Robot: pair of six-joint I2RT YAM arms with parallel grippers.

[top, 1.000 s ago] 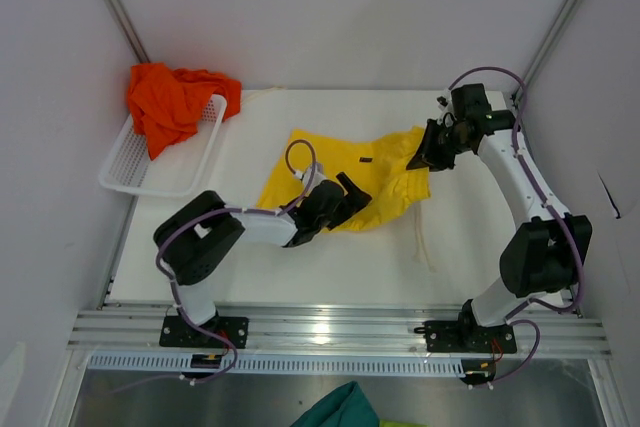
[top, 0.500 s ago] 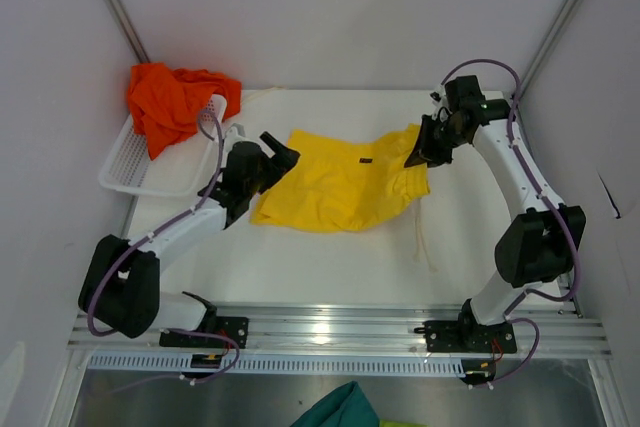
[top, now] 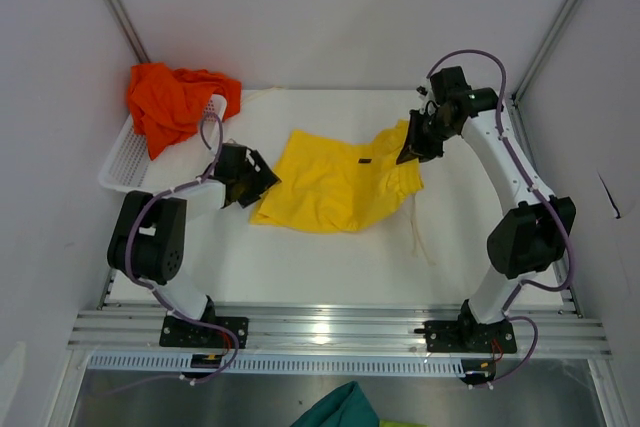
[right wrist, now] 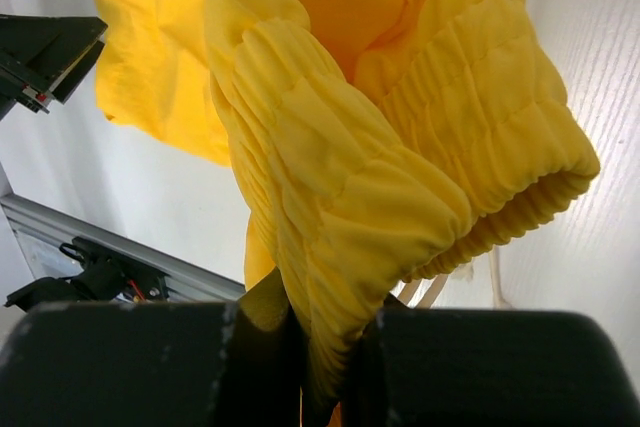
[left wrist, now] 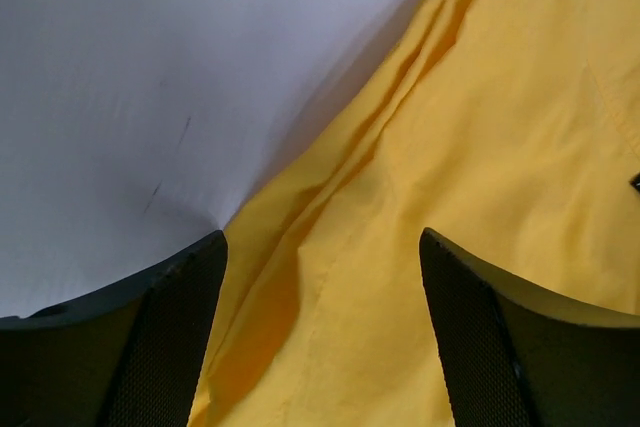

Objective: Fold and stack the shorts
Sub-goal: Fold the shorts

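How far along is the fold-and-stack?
Done: yellow shorts spread on the table, unfolded. In hand: right gripper pinches their waistband; left gripper open over the opposite edge. Left: every fold, plus the orange shorts heaped on the basket; nothing stacked.

Two pairs of shorts are in view: one yellow pair [top: 335,187] and one orange-red pair [top: 170,102]. There is one white basket [top: 185,172], one bench [top: 330,267], one teal-green cloth [top: 345,409] and one small dark label [top: 365,160]. Two robot arms are present, one left arm [top: 150,237] and one right arm [top: 520,187], each carrying a single pincer, which makes two: the left pincer [top: 265,175] and the right pincer [top: 405,157]
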